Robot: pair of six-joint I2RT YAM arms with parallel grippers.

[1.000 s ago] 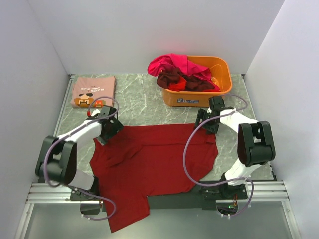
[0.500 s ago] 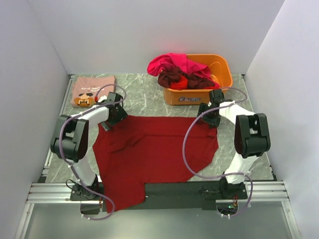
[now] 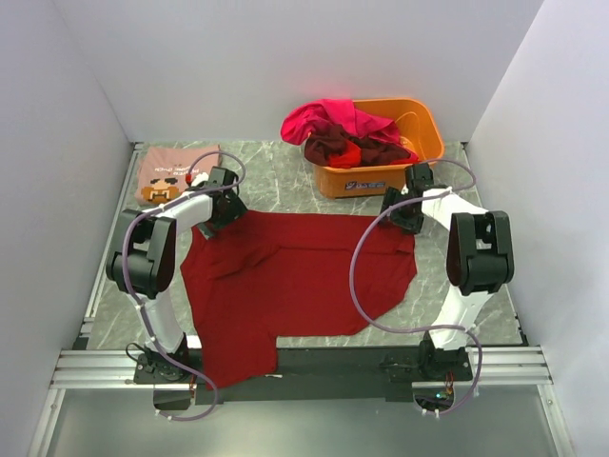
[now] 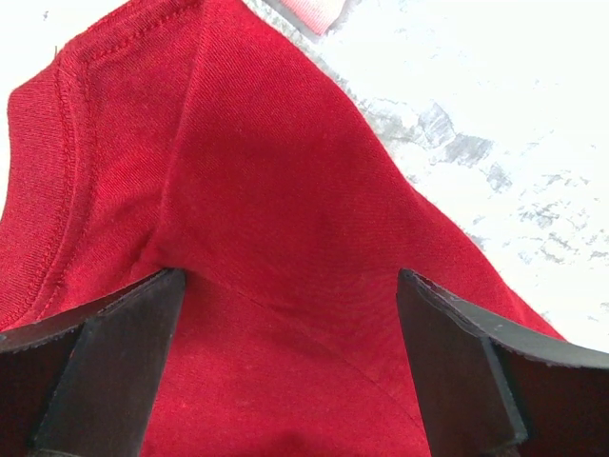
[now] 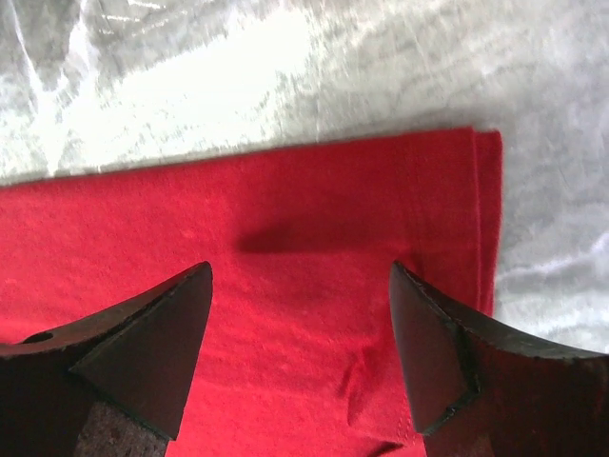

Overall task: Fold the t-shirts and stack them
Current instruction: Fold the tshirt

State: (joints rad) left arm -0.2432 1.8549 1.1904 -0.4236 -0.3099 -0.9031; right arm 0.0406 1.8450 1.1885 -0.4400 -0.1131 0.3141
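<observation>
**Item in hand.** Plain dark red cotton t-shirt (image 3: pixel 295 276), lying partly folded across the middle of the table. It is mostly flat, with creases near its left side. One part trails over the near edge, between the arm bases.

**Tools.**
- Left gripper (image 4: pixel 290 281): at the shirt's far-left corner, jaws spread wide. Red cloth and a stitched hem lie under and between the fingers, and nothing is pinched.
- Right gripper (image 5: pixel 300 276): at the far-right corner, jaws also spread. It hangs over the hemmed edge, where a small wrinkle sits.

**Other stock.**
- Dusty pink t-shirt with pixel-art print (image 3: pixel 178 171): folded, in the far-left corner of the table.
- Heap of magenta, maroon and red tees (image 3: pixel 333 129): piled in and spilling over the orange plastic tub (image 3: pixel 426 143) at far right.

**Step, as judged.** The shirt is being laid out for folding, and its far side is already folded in. One shirt is done and several wait.

**Next move, as judged.** Both sets of jaws should leave the far corners and move to the near side for the next fold. The cloth is soft, so a shallow bite may slip or take one layer only. The trailing part needs to come onto the table first.

**Surface and room.** Grey-veined marble-pattern table (image 3: pixel 276 186), glossy in the wrist views. Plain white walls (image 3: pixel 285 57) on three sides. Metal rail (image 3: pixel 533 367) along the near edge.
</observation>
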